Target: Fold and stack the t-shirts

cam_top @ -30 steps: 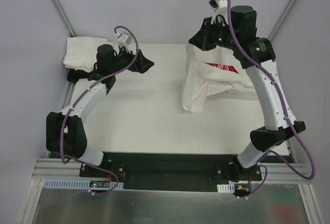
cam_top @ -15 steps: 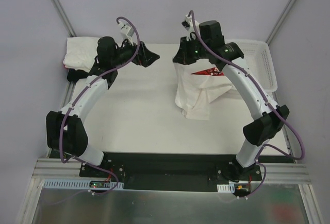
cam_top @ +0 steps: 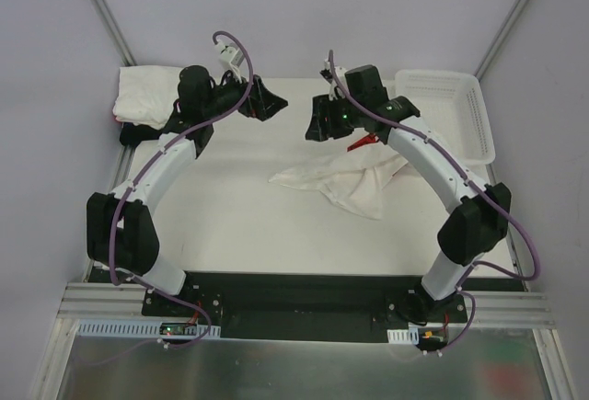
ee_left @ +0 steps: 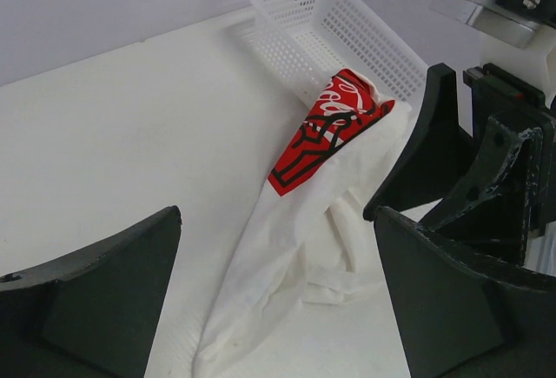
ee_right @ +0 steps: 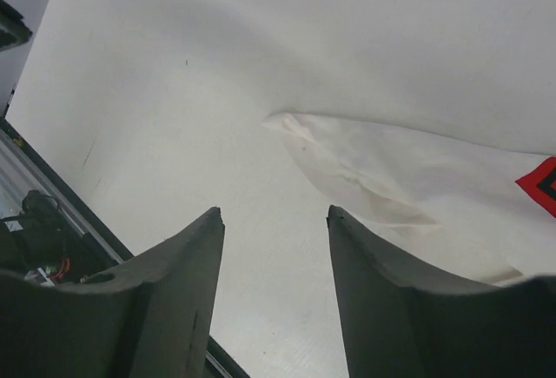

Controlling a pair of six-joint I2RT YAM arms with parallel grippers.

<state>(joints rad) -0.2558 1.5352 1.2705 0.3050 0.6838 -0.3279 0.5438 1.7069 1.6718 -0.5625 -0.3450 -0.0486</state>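
Note:
A white t-shirt (cam_top: 342, 185) with a red print (cam_top: 362, 142) lies crumpled on the table, right of centre. My right gripper (cam_top: 315, 128) hovers well above its far left edge, open, with nothing between its fingers; in the right wrist view (ee_right: 274, 211) the t-shirt (ee_right: 408, 185) lies beyond the tips. My left gripper (cam_top: 269, 104) hangs open over the back of the table, pointing at the t-shirt (ee_left: 287, 222) and its print (ee_left: 328, 126). A pile of folded white t-shirts (cam_top: 147, 93) sits at the back left corner, with a dark one (cam_top: 138, 133) under it.
A white mesh basket (cam_top: 449, 113) stands at the back right, also in the left wrist view (ee_left: 339, 30), right behind the dropped t-shirt. The right arm's wrist (ee_left: 491, 161) fills the right side of that view. The table's near edge (cam_top: 304, 276) meets a black rail.
The right gripper swung left and down, opened and let go of the printed t-shirt, which fell from hanging into a heap on the table. The left arm barely moved.

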